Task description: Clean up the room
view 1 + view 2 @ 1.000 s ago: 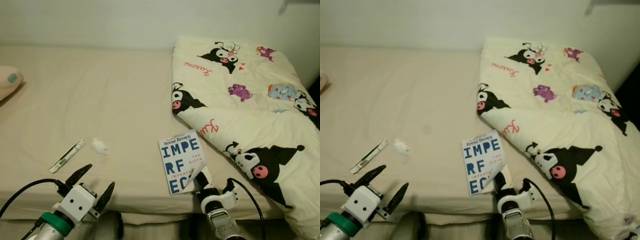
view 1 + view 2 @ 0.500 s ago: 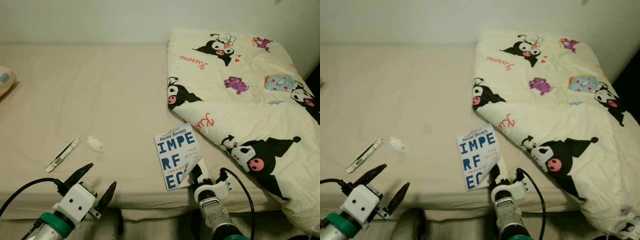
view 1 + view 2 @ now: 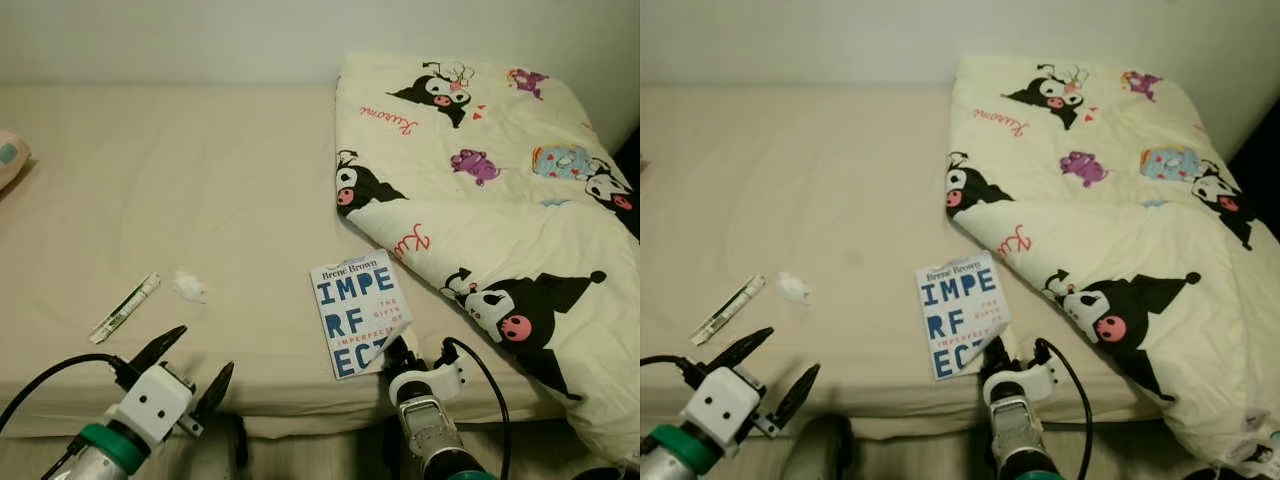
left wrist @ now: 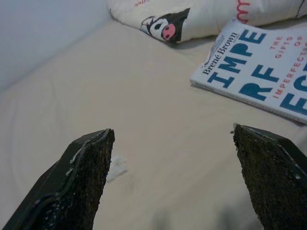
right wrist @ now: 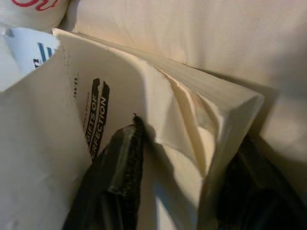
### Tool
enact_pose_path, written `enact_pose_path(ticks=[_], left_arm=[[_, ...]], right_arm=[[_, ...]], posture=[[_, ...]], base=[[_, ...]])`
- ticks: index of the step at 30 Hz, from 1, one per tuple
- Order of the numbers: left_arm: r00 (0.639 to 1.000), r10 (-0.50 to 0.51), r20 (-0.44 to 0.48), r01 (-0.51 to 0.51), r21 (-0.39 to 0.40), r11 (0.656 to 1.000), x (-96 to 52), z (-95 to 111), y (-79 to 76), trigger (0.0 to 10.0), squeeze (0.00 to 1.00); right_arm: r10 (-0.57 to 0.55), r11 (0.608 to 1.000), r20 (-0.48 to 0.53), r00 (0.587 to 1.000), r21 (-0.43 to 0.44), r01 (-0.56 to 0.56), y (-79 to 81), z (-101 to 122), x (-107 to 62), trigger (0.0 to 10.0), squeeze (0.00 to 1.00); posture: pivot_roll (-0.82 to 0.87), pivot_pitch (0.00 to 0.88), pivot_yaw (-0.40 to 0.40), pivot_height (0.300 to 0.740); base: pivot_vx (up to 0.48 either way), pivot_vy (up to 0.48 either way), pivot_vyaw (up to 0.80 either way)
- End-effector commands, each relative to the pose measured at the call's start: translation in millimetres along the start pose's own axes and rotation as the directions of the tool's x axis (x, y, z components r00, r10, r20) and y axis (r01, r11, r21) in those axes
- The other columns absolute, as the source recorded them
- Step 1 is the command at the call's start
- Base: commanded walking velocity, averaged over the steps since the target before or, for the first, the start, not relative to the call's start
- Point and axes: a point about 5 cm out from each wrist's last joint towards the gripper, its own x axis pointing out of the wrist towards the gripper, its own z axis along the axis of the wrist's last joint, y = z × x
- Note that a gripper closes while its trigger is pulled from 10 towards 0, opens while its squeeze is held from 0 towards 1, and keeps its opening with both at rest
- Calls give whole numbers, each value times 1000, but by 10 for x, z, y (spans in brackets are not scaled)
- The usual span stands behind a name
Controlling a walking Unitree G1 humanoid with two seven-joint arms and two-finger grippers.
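Note:
A white book (image 3: 356, 312) with big blue letters lies on the beige bed (image 3: 230, 200) near its front edge. My right gripper (image 3: 396, 349) is at the book's near right corner. In the right wrist view one finger (image 5: 117, 182) sits under the lifted cover and the other finger (image 5: 254, 191) is below the page block, so the gripper is still open around the book's pages. My left gripper (image 3: 204, 350) hovers open over the bed's front edge, with nothing between its fingers (image 4: 76, 187). A crumpled tissue (image 3: 188, 287) and a thin white pen-like tube (image 3: 125, 308) lie beyond it.
A cream cartoon-print blanket (image 3: 480, 190) covers the bed's right side, its edge almost touching the book. A pillow corner (image 3: 10, 160) shows at the far left. A pale wall (image 3: 250, 40) runs behind the bed. Cables trail from both wrists.
The camera has shifted, so the whole scene sits a little differently. The book's curled cover corner lies lower over my right gripper than before. The left gripper has kept its pose.

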Motion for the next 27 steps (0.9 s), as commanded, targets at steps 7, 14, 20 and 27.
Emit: enact_pose_path(ticks=[7,14,20,27], left_arm=[[999,11,-44,-12,-18,1000,27,-109,-22,10000,0],[997,55,-51,-57,-26,998,64,-191,-30,10000,0],[986,164,-31,-165,-39,986,239,-219,34,10000,0],[971,235,-53,-239,-84,967,352,-257,78,10000,0]], right_arm=[[-5,999,-107,994,-37,1,7,-143,-7,0,0],[26,995,-102,994,-92,-35,67,37,57,0,0],[85,987,-130,988,-126,-102,183,126,113,0,0],[204,969,-178,962,-105,-225,354,93,141,0,0]], posture=[[276,172,92,588],[193,116,28,588],[164,57,-22,588],[118,13,-23,588]], base=[[0,0,0],[0,0,0],[0,0,0],[0,0,0]])
